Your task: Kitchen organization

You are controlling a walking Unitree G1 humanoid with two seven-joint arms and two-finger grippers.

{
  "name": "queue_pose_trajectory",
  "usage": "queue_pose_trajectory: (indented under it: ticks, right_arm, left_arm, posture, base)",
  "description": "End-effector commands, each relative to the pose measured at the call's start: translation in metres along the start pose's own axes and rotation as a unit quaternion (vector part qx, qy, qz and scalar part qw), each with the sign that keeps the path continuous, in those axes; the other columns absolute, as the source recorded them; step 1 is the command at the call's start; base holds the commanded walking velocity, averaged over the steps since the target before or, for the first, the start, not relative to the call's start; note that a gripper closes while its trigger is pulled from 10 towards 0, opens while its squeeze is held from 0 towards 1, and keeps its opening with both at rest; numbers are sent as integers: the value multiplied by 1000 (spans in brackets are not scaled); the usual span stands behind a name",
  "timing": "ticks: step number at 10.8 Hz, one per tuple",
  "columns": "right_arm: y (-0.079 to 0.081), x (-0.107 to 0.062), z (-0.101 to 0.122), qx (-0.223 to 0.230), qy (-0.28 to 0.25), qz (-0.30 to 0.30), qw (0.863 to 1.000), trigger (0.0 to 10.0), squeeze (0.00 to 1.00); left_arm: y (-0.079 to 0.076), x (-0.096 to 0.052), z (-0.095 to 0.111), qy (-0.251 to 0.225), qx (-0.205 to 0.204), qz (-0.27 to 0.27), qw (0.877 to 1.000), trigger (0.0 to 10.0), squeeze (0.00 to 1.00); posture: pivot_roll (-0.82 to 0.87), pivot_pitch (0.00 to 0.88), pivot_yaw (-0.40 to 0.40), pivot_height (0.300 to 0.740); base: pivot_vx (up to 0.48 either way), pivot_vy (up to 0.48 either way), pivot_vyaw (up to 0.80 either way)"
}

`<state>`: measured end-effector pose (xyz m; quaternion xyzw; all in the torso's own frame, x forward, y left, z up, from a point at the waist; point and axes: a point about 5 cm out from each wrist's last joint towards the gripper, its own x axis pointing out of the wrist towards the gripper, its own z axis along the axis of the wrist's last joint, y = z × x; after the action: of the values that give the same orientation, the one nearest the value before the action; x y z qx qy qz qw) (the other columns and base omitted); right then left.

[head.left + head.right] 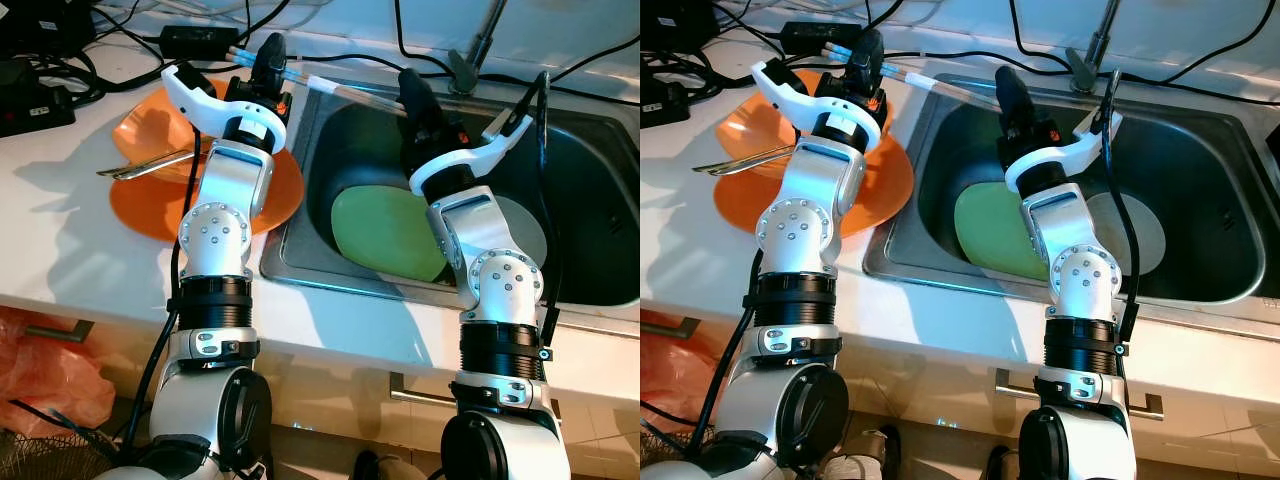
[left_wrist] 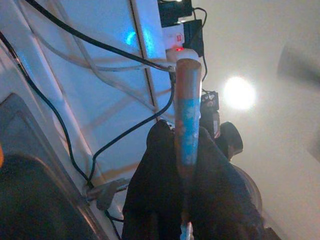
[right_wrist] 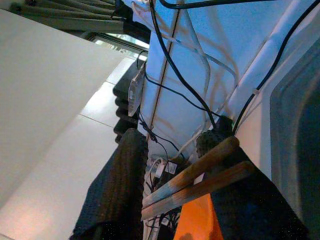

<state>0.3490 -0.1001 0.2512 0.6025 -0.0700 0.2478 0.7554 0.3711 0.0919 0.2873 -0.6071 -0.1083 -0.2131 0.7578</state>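
A white table (image 1: 60, 250) is seen nearest, with a steel sink (image 1: 600, 150) set into it. A green plate (image 1: 385, 235) is laid in the sink, its far edge hidden behind the right arm; a grey plate (image 1: 525, 225) beside it is largely covered by the same arm. On the table, left of the sink, an orange plate (image 1: 285, 195) is placed with an orange bowl (image 1: 150, 125) on it, and a metal utensil (image 1: 145, 168) is rested across the bowl. Both are partly blocked by the left arm.

A pair of chopsticks (image 1: 330, 88) is held over the sink's far rim. The left claw (image 1: 270, 62) is pinched on one end. The other end lies across the open fingers of the right claw (image 1: 412, 88), not gripped.

Farther back, black cables (image 1: 90, 60) and a faucet (image 1: 475, 50), cut off above, are visible.
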Motion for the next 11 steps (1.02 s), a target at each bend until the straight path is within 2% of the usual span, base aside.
queue_pose_trajectory:
  ticks: [1,6,7,8,11]
  right_arm:
    - [4,-3,-15,39,0,8,999,0,0]
    - [2,-3,-13,48,-5,7,999,0,0]
    - [2,-3,-13,48,-5,7,999,0,0]
    - [2,-3,-13,51,-7,6,999,0,0]
    - [0,-2,-7,67,-24,0,997,0,0]
  left_arm:
    - [-22,7,-49,44,-71,-25,996,10000,0]
    - [-20,8,-48,44,-52,-15,998,10000,0]
    - [-20,8,-49,44,-49,-14,998,10000,235]
    - [-20,8,-49,48,-39,-15,998,10000,1000]
    - [-23,7,-55,63,-30,-21,997,10000,1000]
  posture:
    - [50,143,-20,740]
    - [54,140,-19,740]
    - [54,140,-19,740]
    - [54,139,-18,740]
    - [54,138,-17,740]
  base:
    - [0,0,0]
    - [0,0,0]
    - [0,0,0]
    - [0,0,0]
    - [0,0,0]
